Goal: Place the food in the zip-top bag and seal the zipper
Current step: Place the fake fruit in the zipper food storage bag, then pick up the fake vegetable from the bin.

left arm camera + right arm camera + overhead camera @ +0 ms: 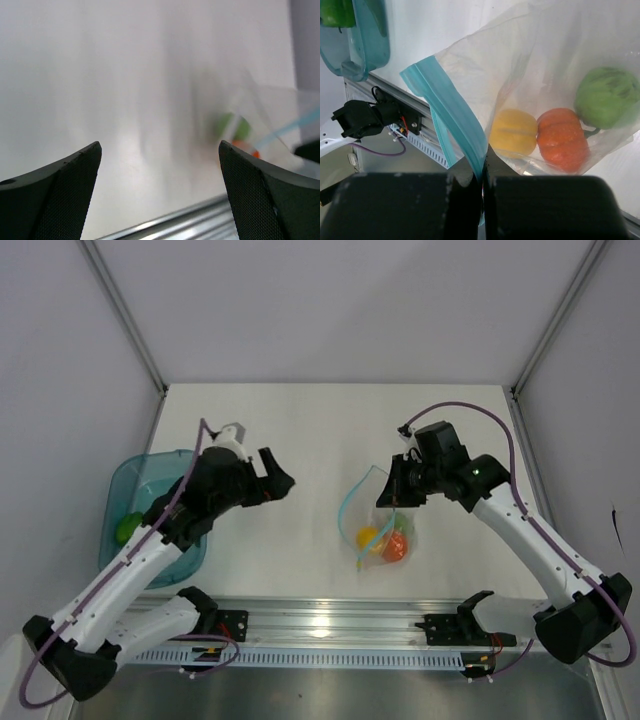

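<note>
The clear zip-top bag (382, 523) lies at centre right on the white table, its mouth held up and gaping. Its light blue zipper (455, 115) is pinched in my right gripper (482, 170), which is shut on that strip (395, 495). Inside the bag sit a yellow piece (512, 132), an orange one (565, 137) and a green one (607, 97). My left gripper (280, 472) hovers left of the bag, open and empty (160, 190). Its own view shows the bag's food blurred at the right (232, 125).
A teal translucent tray (150, 480) stands at the table's left edge with a green piece (127, 528) in it; the right wrist view also shows the tray (367, 40). A metal rail (330, 625) runs along the near edge.
</note>
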Robot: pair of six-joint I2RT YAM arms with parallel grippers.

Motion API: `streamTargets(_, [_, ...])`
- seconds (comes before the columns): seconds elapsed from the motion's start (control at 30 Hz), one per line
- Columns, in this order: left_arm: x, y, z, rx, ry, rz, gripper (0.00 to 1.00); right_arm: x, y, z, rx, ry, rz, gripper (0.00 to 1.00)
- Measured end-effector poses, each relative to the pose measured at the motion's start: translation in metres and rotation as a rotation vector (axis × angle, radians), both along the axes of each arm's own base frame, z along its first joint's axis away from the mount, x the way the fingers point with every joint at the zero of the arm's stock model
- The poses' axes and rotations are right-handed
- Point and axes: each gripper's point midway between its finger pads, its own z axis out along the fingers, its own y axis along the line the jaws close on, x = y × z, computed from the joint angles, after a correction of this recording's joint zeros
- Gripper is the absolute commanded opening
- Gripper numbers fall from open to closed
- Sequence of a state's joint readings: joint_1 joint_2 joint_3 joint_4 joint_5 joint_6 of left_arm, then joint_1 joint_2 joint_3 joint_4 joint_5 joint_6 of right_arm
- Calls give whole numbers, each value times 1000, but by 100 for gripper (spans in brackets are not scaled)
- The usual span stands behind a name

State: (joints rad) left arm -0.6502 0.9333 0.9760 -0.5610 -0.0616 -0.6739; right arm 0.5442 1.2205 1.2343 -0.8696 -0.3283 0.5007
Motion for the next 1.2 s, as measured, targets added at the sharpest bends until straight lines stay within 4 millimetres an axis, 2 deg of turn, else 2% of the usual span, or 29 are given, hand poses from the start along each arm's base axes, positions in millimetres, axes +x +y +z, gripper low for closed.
streamTargets(0.07, [13,44,-8,49,30,158,100,-1,-1,-2,-4,2,-2,0])
streamTargets(0.17, [17,96,-19,115,72,343,100,-3,-3,-5,-8,4,-4,0])
streamTargets(0.37, [16,178,-33,175,155,643,100,-4,-4,-5,-9,1,-1,0])
streamTargets(0.47, [14,205,-46,205,221,755,100,-5,-4,-7,-10,2,0,0])
streamTargets(0.57, [7,224,-61,266,299,843,99,-6,-4,-10,-9,7,1,0])
streamTargets(0.7, [0,241,-71,313,353,920,99,-7,-3,-12,0,7,9,0])
streamTargets(0.8, [-2,261,-79,310,387,1007,94,-7,-1,-12,7,7,17,0])
streamTargets(0.97, [-4,287,-112,300,522,1100,92,-7,0,-12,9,-3,34,0])
streamTargets(1.2, [3,286,-154,315,653,1063,90,-6,5,-18,24,-2,59,0])
